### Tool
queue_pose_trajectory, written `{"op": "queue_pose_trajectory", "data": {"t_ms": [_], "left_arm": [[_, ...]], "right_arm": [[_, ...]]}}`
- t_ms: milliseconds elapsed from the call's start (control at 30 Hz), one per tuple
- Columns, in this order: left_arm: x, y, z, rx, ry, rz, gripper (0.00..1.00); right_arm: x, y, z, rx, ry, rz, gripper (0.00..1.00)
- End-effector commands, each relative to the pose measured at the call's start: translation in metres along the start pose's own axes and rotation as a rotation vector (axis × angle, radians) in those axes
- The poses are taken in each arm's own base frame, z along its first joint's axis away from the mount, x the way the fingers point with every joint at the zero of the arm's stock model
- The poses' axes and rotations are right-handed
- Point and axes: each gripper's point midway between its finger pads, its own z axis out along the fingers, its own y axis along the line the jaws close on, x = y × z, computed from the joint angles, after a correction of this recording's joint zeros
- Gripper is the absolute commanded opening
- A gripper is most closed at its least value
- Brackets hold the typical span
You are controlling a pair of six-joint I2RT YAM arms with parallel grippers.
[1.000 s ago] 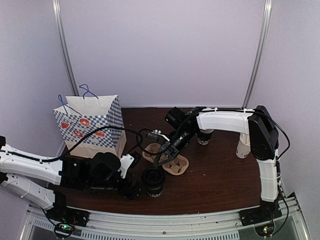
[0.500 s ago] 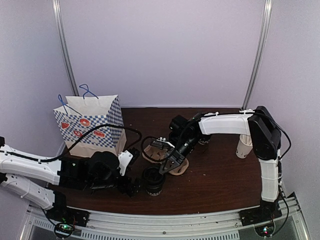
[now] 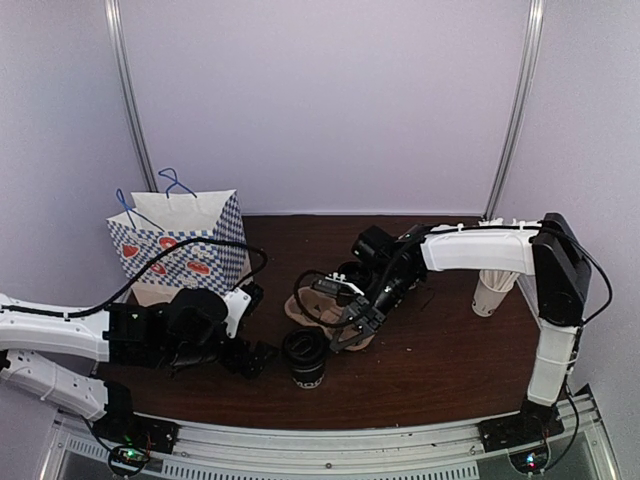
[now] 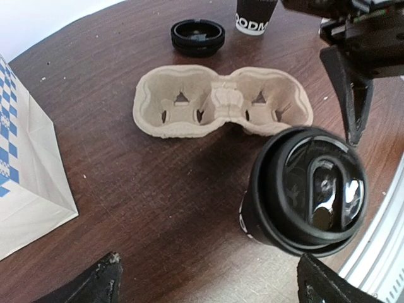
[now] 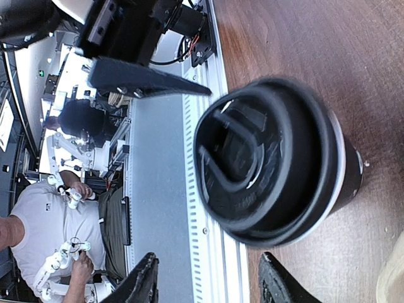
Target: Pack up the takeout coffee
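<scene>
The takeout coffee, a black paper cup with a black lid, stands upright on the table near the front. In the left wrist view it sits just beyond my right fingertip, not between the fingers. My left gripper is open and empty to the cup's left, as its own view shows. My right gripper is open and empty, hovering just behind and right of the cup, over the near end of the cardboard cup carrier. In the right wrist view the cup lies ahead of the open fingers.
A blue-checked paper bag stands at the back left. A white cup of straws stands at the right. In the left wrist view the two-hole carrier lies behind the cup, with a stack of black lids and another black cup farther back.
My left gripper has drawn back to the left, away from the cup, and its arm has swung left. My right gripper has moved right and nearer the front.
</scene>
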Motion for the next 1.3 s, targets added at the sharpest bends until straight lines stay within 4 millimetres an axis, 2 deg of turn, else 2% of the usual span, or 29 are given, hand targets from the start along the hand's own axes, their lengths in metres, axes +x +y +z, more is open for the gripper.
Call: {"op": "queue_pose_trajectory", "data": {"t_ms": [0, 100, 267, 367, 467, 667, 833, 1100, 1267], "left_arm": [[-0.023, -0.007, -0.016, 0.044, -0.043, -0.075, 0.98], [-0.022, -0.016, -0.018, 0.094, -0.025, -0.136, 0.98], [-0.017, -0.028, -0.011, 0.138, 0.032, -0.244, 0.96], [-0.012, -0.037, -0.001, 0.165, 0.065, -0.302, 0.93], [-0.016, -0.046, 0.005, 0.193, 0.072, -0.305, 0.90], [-0.030, -0.046, 0.004, 0.192, 0.026, -0.277, 0.89], [-0.039, -0.045, 0.006, 0.212, 0.017, -0.282, 0.89], [-0.037, -0.035, 0.012, 0.189, 0.026, -0.306, 0.87], [-0.026, -0.034, 0.023, 0.196, 0.073, -0.309, 0.82]], "right_arm": [[-0.004, 0.005, -0.009, 0.036, -0.029, -0.047, 0.53], [-0.010, -0.003, -0.011, 0.048, -0.041, -0.020, 0.52], [-0.014, -0.027, -0.015, 0.101, -0.062, 0.039, 0.45], [-0.018, -0.031, -0.014, 0.088, -0.066, 0.060, 0.41], [-0.019, -0.036, -0.011, 0.073, -0.067, 0.084, 0.35], [-0.020, -0.043, -0.007, 0.058, -0.070, 0.117, 0.30], [-0.023, -0.042, -0.005, 0.039, -0.081, 0.150, 0.30], [-0.028, -0.041, -0.004, 0.001, -0.096, 0.183, 0.32], [-0.026, -0.038, -0.002, -0.027, -0.102, 0.210, 0.32]]}}
